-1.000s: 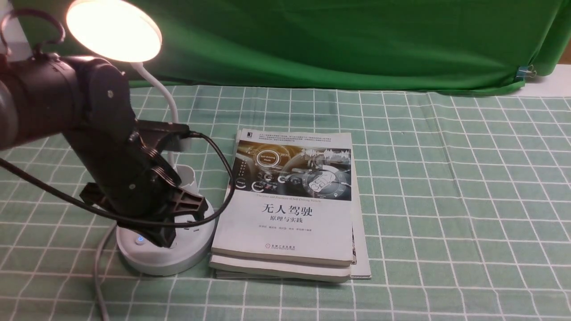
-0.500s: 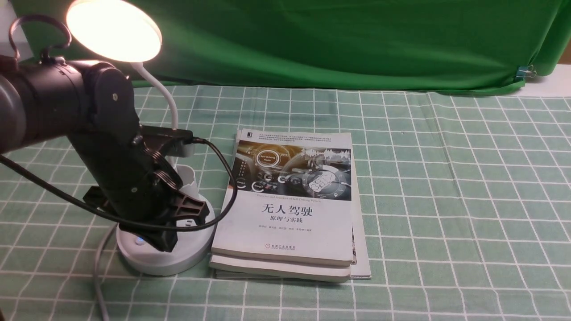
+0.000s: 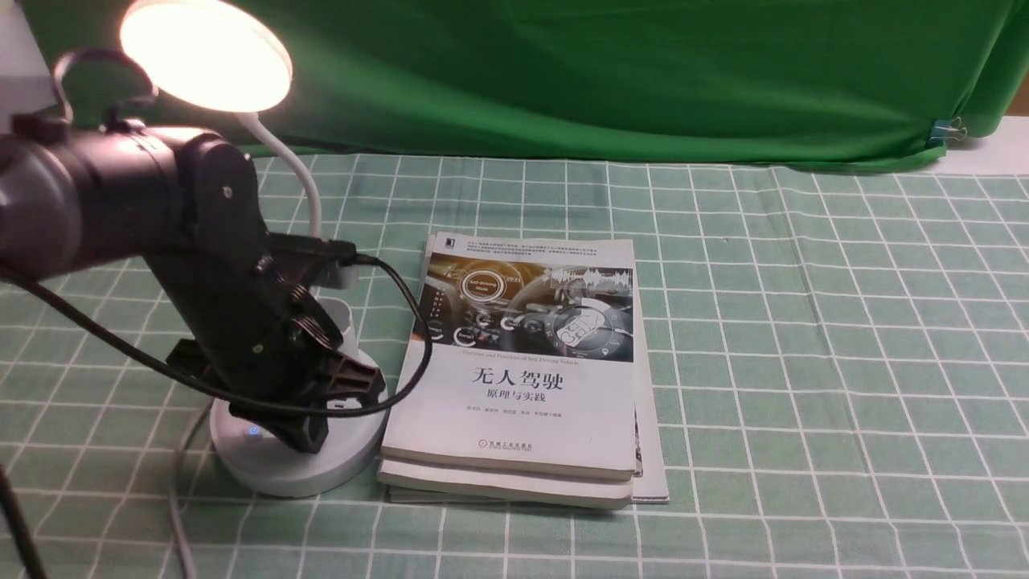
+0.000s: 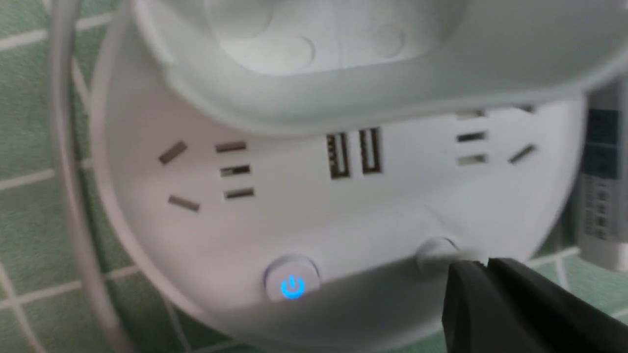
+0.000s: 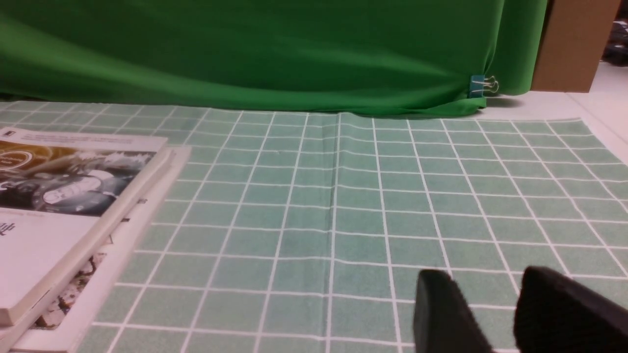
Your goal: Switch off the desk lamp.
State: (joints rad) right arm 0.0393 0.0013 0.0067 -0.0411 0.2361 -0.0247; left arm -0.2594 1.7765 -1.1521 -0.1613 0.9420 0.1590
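Desk lamp [image 3: 269, 470] is smooth white plastic, with glowing round disc and round base; left gripper [image 4: 484, 268] leans down at base, fingers closed together, empty

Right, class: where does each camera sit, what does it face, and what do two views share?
Front: between the arms, facing forward at the lit desk lamp and books; left arm shows.
Left wrist: close above the lamp's base; shut left tool shows.
Right wrist: low, facing the green backdrop; open right tool shows.
Shared: front and right wrist both show the books.
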